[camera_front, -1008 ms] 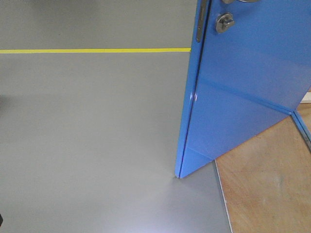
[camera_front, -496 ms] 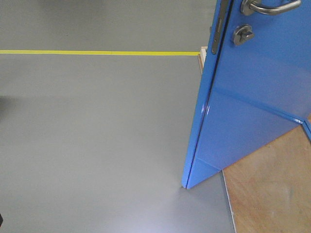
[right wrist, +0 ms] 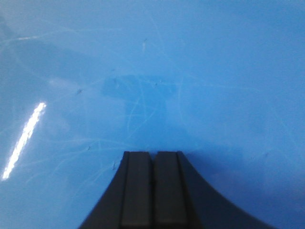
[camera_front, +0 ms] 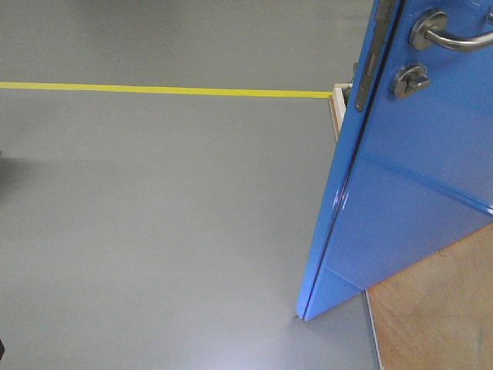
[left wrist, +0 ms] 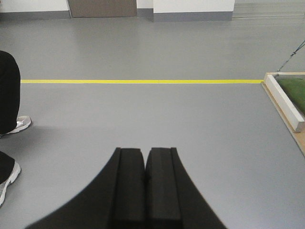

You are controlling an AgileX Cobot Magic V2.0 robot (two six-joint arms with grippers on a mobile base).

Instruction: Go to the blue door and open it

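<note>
We see a large indoor hall, perhaps a test lab: plain grey floor [left wrist: 143,119] with a yellow line [left wrist: 143,81], and a blue door [camera_front: 416,193] beside a low wooden platform [camera_front: 439,308].

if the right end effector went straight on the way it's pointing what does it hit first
The glossy bright-blue flat door panel: it fills the whole right wrist view directly ahead of the shut right end effector. It looks close, though the gap is hard to judge.
</note>
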